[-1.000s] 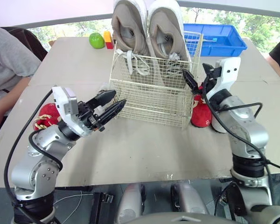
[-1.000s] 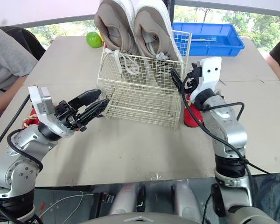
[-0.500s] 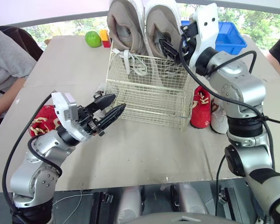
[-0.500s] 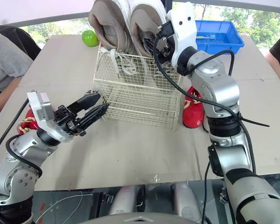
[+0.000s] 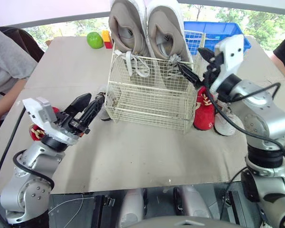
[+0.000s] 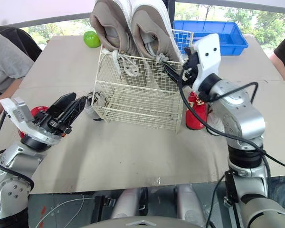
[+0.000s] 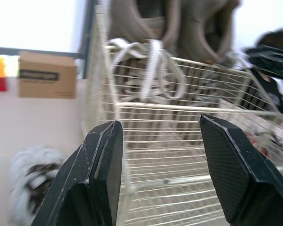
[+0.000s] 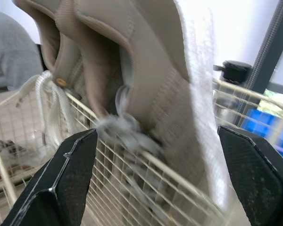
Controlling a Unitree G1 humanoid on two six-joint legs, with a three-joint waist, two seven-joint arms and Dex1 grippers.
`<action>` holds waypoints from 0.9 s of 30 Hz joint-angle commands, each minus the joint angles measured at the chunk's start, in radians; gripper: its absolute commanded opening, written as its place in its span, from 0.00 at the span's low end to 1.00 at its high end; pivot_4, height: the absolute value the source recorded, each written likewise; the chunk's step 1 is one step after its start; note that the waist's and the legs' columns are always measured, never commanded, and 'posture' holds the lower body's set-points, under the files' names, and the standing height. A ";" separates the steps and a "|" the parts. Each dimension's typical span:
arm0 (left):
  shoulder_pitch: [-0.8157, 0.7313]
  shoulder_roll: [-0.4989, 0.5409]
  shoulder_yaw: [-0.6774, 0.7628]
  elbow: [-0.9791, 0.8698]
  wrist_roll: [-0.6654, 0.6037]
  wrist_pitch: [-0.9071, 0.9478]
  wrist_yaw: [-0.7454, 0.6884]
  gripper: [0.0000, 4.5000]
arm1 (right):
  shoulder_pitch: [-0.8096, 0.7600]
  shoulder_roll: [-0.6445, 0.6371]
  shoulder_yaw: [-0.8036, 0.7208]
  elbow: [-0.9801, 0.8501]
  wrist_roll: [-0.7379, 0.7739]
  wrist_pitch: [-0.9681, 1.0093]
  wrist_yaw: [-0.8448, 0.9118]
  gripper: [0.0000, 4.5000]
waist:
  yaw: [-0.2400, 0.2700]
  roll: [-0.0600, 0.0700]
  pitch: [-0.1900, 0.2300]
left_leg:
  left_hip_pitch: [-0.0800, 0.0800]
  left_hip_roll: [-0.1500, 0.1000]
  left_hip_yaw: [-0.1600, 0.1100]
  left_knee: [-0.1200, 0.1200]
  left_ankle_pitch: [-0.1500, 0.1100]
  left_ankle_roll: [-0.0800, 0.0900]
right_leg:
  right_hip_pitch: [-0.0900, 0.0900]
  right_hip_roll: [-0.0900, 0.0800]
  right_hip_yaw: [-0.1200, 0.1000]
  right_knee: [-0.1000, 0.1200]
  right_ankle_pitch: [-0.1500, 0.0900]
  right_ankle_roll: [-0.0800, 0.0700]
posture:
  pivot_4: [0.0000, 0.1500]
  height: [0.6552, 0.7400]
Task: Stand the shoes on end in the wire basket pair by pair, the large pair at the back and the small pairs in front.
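Eye views: the large pair point(image 5: 147, 28) stands at the far side of the basket point(image 5: 152, 102). The right gripper point(image 5: 190, 58), spread and empty, hovers at the laces; it may snag them and tip the pair. A red shoe point(image 5: 203, 107) lies right of the basket. Left wrist view: the left gripper point(image 7: 158, 123), spread, faces the basket, with a small shoe point(image 7: 28, 188) at the basket's left wall. Right wrist view: the large pair lies just beyond the gripper.

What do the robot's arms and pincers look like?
The left arm and right arm are silver-grey metal with rounded joints and looping black cables. Each wrist carries a white block. Left pincer and right pincer: two tapered black fingers each.
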 commanded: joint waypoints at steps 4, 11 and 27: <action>-0.006 0.039 0.002 0.087 0.119 0.086 0.179 0.64 | 0.188 -0.231 -0.067 -0.261 0.269 -0.018 0.359 1.00 | 0.005 0.000 0.000 | 0.001 0.000 -0.003 0.000 0.000 0.000 | 0.003 0.001 -0.002 0.000 0.000 0.001 | 1.00 1.00; -0.092 -0.034 -0.180 0.094 0.289 0.150 0.342 0.64 | 0.335 -0.336 -0.109 -0.349 0.334 -0.047 0.392 1.00 | 0.022 -0.002 0.000 | 0.002 0.000 -0.002 0.001 0.000 0.000 | 0.004 0.000 -0.002 -0.001 -0.001 -0.001 | 1.00 1.00; -0.206 -0.113 -0.290 0.248 0.524 0.060 0.337 0.06 | 0.383 -0.361 -0.090 -0.388 0.333 -0.078 0.293 1.00 | 0.028 -0.003 -0.001 | 0.003 -0.001 -0.001 0.002 0.000 0.000 | 0.005 0.000 -0.001 -0.001 -0.001 -0.001 | 1.00 1.00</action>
